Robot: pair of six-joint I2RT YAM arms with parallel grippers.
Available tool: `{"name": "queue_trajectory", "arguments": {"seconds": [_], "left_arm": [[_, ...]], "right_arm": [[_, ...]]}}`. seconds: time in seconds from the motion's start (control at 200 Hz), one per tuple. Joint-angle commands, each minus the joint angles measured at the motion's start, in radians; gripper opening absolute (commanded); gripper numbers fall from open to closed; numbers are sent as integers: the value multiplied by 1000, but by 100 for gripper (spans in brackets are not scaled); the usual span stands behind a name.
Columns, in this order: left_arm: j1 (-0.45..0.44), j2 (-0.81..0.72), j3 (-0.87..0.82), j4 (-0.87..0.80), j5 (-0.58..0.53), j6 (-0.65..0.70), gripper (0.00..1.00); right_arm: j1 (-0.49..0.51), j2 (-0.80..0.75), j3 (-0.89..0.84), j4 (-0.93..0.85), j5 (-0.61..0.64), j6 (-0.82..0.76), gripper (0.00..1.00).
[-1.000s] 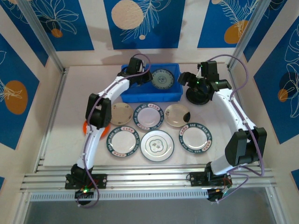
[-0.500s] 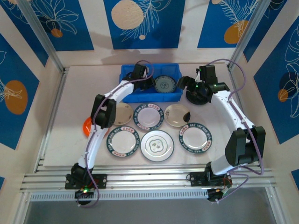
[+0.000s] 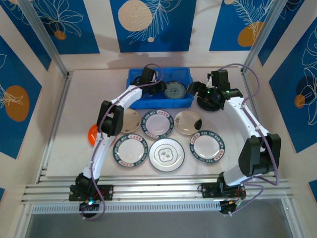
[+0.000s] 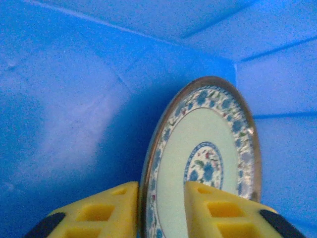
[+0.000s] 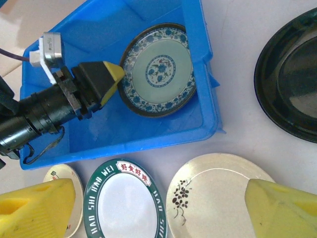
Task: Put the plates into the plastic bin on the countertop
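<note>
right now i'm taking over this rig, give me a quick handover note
Left gripper: opening around the rim of the teal-patterned plate, inside the blue bin; plate being released.
Right gripper: open, empty, hovering above the marked cream plate, beside the black plate.
Done: one plate in the bin.
Left: eight plates on the countertop: the black one, the orange plate by the left arm, two cream, and three green-rimmed plates plus a white one in the two rows.
</note>
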Motion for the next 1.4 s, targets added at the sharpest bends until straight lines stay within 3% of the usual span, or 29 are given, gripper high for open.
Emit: {"name": "queue_trajectory", "arguments": {"seconds": [0.0, 0.395, 0.51, 0.65, 0.8, 0.945, 1.201, 1.396], "left_arm": [[-8, 21, 66, -39, 18, 34, 39], [9, -57, 102, -130, -50, 134, 71], [14, -115, 101, -169, -112, 190, 74], [14, -219, 59, -205, -162, 251, 74], [10, -399, -114, -212, -157, 304, 73], [-17, -597, -324, -166, -115, 339, 71], [-199, -726, -516, -185, -13, 376, 62], [-311, -798, -765, -93, 17, 296, 55]], "right_arm": [[-4, -3, -9, 9, -32, 4, 89], [-6, -40, -18, -11, -8, -15, 89], [-6, -72, -55, -18, -4, -20, 89], [7, -108, -104, -44, -6, -29, 89], [16, -187, -184, -101, 75, -23, 89], [-47, -307, -306, -107, 100, -1, 89], [-153, -454, -412, -83, 48, 58, 86], [-192, -451, -412, -80, -13, 54, 85]]}}
